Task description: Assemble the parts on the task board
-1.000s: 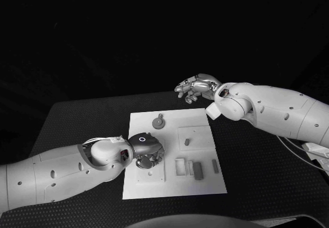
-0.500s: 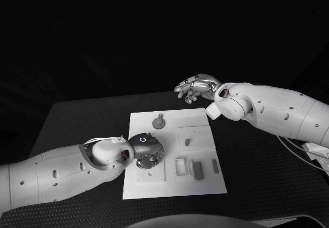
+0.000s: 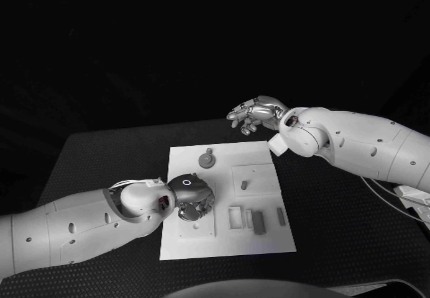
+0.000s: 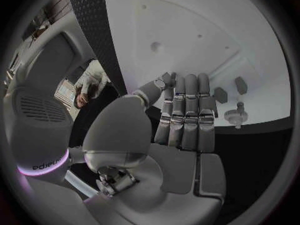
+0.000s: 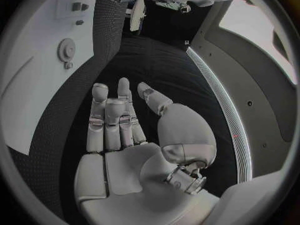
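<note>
The white task board (image 3: 224, 245) lies in the middle of the black table. My left hand (image 3: 190, 202) hangs over the board's left half, fingers curled towards the thumb and side by side (image 4: 184, 115), with a small part held between thumb and fingertips. My right hand (image 3: 255, 113) is raised beyond the board's far edge, fingers loosely spread (image 5: 115, 117) and empty. A round gear part (image 3: 207, 161) lies near the far edge, also seen from both wrists as the gear (image 4: 236, 116) (image 5: 65, 49). A small peg (image 3: 245, 185) stands on a raised square. Several bar parts (image 3: 258, 222) sit at the near right.
The board (image 4: 206, 40) has a raised plate with small holes under my left hand. Two small dark parts (image 4: 220, 94) lie near the gear. Black table mat (image 3: 340, 217) surrounds the board; a cable (image 3: 394, 197) trails at the right edge.
</note>
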